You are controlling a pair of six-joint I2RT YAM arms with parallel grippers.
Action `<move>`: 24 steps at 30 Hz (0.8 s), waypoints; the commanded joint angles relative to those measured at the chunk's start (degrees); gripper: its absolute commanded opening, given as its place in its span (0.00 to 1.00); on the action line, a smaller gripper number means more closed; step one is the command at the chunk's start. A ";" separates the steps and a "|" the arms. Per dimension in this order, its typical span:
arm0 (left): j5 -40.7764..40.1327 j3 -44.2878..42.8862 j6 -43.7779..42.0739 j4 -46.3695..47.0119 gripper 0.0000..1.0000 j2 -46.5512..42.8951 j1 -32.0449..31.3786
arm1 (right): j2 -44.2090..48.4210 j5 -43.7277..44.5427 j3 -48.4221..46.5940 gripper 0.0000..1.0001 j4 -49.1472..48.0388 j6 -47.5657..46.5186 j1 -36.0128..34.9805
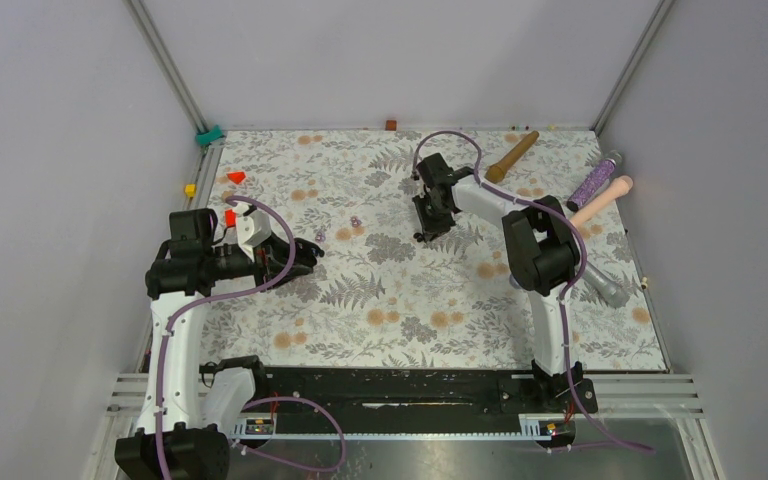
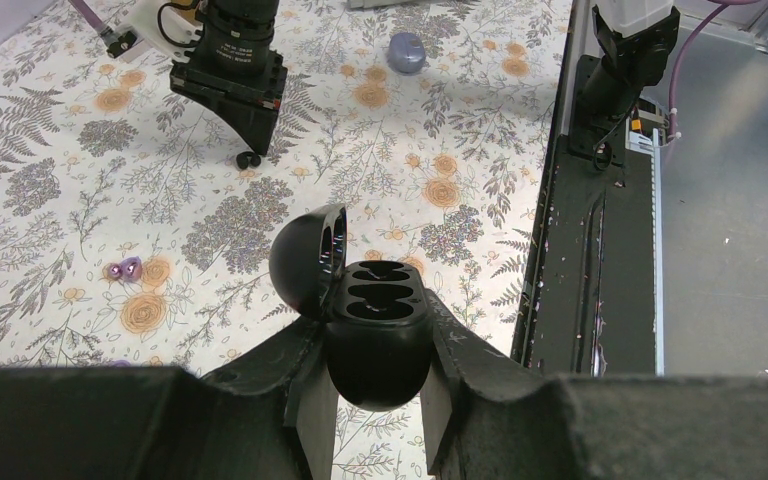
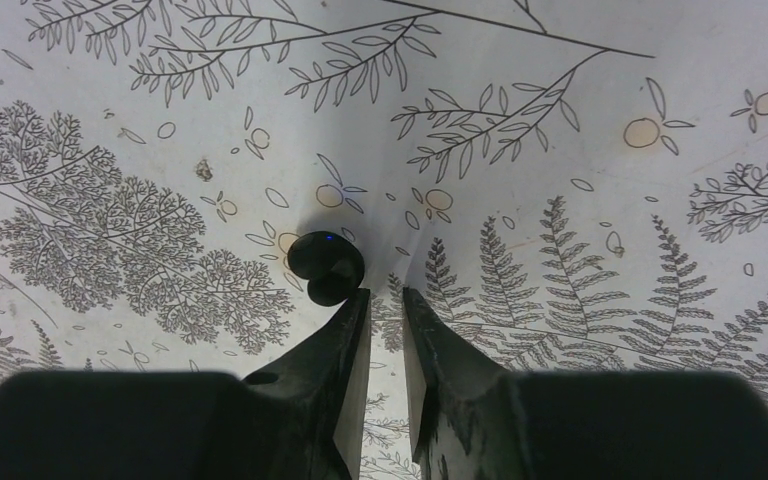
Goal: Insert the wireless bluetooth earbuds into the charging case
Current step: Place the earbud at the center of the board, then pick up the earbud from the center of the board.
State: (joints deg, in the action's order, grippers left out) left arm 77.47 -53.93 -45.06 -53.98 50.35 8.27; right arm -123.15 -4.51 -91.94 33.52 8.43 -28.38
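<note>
My left gripper (image 2: 375, 322) (image 1: 305, 252) is shut on the black charging case (image 2: 376, 335), gripping its round body. The case lid (image 2: 305, 258) is swung open to the left and the moulded sockets are empty. A black earbud (image 3: 326, 267) (image 2: 249, 159) lies on the floral mat and touches the outside of my right gripper's left fingertip. That right gripper (image 3: 387, 292) (image 1: 422, 236) points down at the mat with only a narrow slit between its fingers and nothing in it. Pale purple earbuds (image 2: 123, 268) (image 1: 354, 221) lie between the arms, one more (image 1: 318, 235) near the case. No second black bud shows.
A lavender oval object (image 2: 406, 52) lies beyond the right gripper. A wooden handle (image 1: 512, 157), a glittery purple stick (image 1: 596, 180), a pink handle (image 1: 602, 200) and a grey piece (image 1: 605, 285) sit at the right. Red pieces (image 1: 236, 176) and a yellow cube (image 1: 190, 189) are at the back left.
</note>
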 commanded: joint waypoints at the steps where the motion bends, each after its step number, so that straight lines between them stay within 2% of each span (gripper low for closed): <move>1: 3.07 0.05 -1.54 1.27 0.00 -0.29 0.43 | 1.99 -2.82 1.31 0.25 1.07 0.95 -0.80; 8: 3.04 0.06 -1.60 1.31 0.00 -0.51 0.53 | 3.71 -1.86 1.17 0.23 1.42 0.63 -0.20; 13: 3.18 0.12 -1.60 1.29 0.00 -0.59 0.59 | 4.10 -5.00 1.15 0.23 0.30 0.65 1.22; 19: 3.19 0.13 -1.46 1.31 0.00 -0.62 0.60 | 0.08 -9.98 -1.01 0.26 -0.61 1.73 2.74; 24: 3.22 0.19 -1.73 1.25 0.00 -0.54 0.61 | -0.60 -10.66 -1.57 0.26 -0.83 1.60 4.12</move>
State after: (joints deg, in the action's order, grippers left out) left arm 77.47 -53.84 -45.06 -53.98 50.35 8.38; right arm -123.11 -12.73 -91.29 33.10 9.45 -25.34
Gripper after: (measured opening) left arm 0.298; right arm 0.254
